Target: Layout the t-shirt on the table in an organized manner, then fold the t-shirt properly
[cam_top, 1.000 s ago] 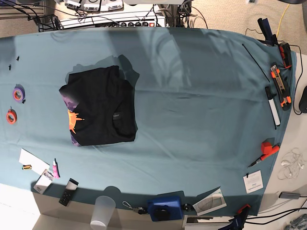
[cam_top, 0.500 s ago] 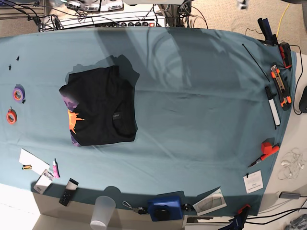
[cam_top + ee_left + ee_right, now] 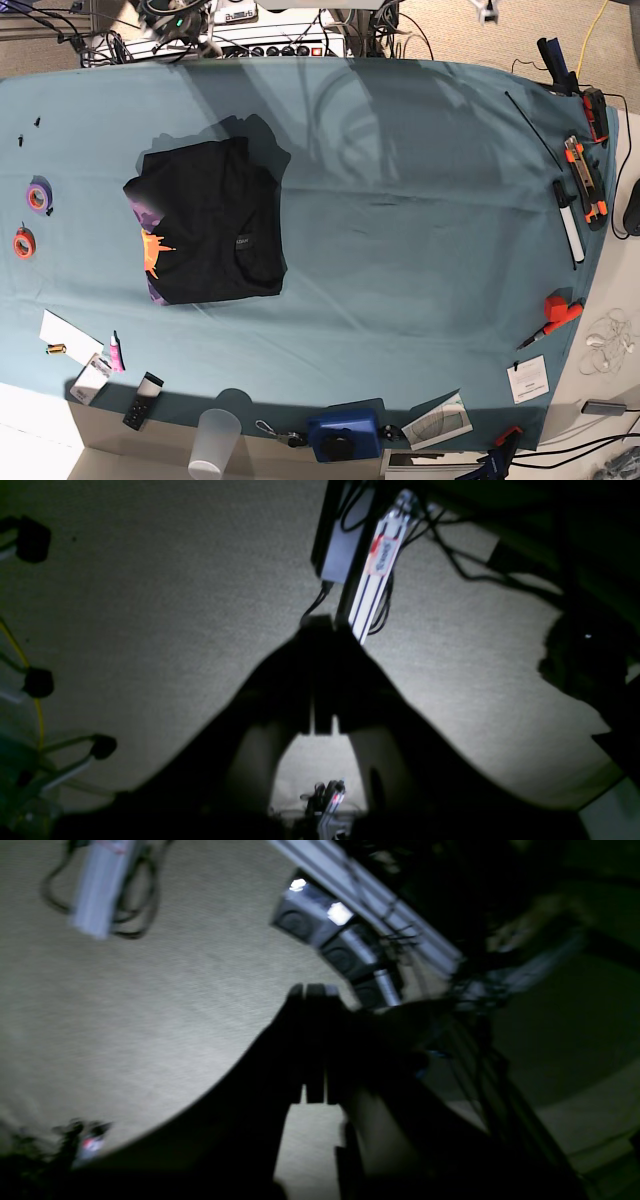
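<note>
Black t-shirt (image 3: 208, 225) folded into a rough rectangle, lying flat on left half of teal bench (image 3: 420, 250). Orange and purple print showing along its left edge; small neck label near its middle. Cloth of bench bare to the right of shirt, faint creases only.

Clear plastic cup (image 3: 213, 443) at near edge, below the shirt, upright, apparently holding nothing. Blue box-like device (image 3: 343, 433) just right of it, contents not discernible.

Purple tape roll (image 3: 39, 195) and orange tape roll (image 3: 23, 242) near far-left edge, apart from each other, both well clear of shirt. White card (image 3: 68, 336) and small pink tube (image 3: 116, 353) near lower-left corner. Orange-handled tools (image 3: 585, 178) and white marker (image 3: 570, 232) lined along right edge; red tool (image 3: 558, 310) below them.

Both arms partly seen at far edge of base view, beyond the bench. Left pincer (image 3: 320, 675), seen from left wrist view, clenched, fingers (image 3: 280, 690) pressed together, nothing between, over pale carpet floor (image 3: 150, 605), off the bench. Right pincer (image 3: 312, 1040) likewise clenched and holding nothing, dark silhouette over same carpet, view blurred. Aluminium frame rail (image 3: 377, 575) with cables beyond left pincer.
</note>
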Action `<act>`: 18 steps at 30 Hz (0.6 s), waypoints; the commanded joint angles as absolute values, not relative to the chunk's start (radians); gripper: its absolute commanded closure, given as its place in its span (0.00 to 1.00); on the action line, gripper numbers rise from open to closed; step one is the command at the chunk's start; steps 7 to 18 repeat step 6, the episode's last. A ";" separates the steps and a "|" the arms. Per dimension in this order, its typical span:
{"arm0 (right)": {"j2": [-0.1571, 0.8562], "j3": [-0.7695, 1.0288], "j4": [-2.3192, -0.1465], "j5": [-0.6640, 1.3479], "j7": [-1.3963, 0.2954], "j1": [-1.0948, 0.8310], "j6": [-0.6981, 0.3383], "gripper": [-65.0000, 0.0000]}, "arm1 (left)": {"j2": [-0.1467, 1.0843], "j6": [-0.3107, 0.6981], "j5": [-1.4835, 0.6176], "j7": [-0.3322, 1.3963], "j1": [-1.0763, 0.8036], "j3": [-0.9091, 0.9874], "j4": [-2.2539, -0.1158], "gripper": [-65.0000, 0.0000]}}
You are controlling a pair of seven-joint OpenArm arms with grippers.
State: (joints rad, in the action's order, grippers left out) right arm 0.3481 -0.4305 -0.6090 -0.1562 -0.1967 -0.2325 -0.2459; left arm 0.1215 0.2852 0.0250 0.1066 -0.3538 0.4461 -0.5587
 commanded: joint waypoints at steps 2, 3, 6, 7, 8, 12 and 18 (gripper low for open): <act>0.360 -0.435 -0.601 -0.154 -0.174 -0.233 -0.230 1.00 | 0.121 0.289 0.023 0.103 -0.365 0.447 -0.574 1.00; 0.360 -0.435 -0.600 -0.154 -0.171 -0.233 -0.230 1.00 | 0.117 0.289 0.023 0.104 -0.365 0.447 -0.579 1.00; 0.357 -0.435 -0.600 -0.154 -0.171 -0.232 -0.231 1.00 | 0.110 0.290 0.023 0.104 -0.365 0.447 -0.591 1.00; 0.357 -0.435 -0.600 -0.154 -0.171 -0.232 -0.231 1.00 | 0.110 0.290 0.023 0.104 -0.365 0.447 -0.591 1.00; 0.357 -0.435 -0.600 -0.154 -0.171 -0.232 -0.231 1.00 | 0.110 0.290 0.023 0.104 -0.365 0.447 -0.591 1.00; 0.357 -0.435 -0.600 -0.154 -0.171 -0.232 -0.231 1.00 | 0.110 0.290 0.023 0.104 -0.365 0.447 -0.591 1.00; 0.357 -0.435 -0.600 -0.154 -0.171 -0.232 -0.231 1.00 | 0.110 0.290 0.023 0.104 -0.365 0.447 -0.591 1.00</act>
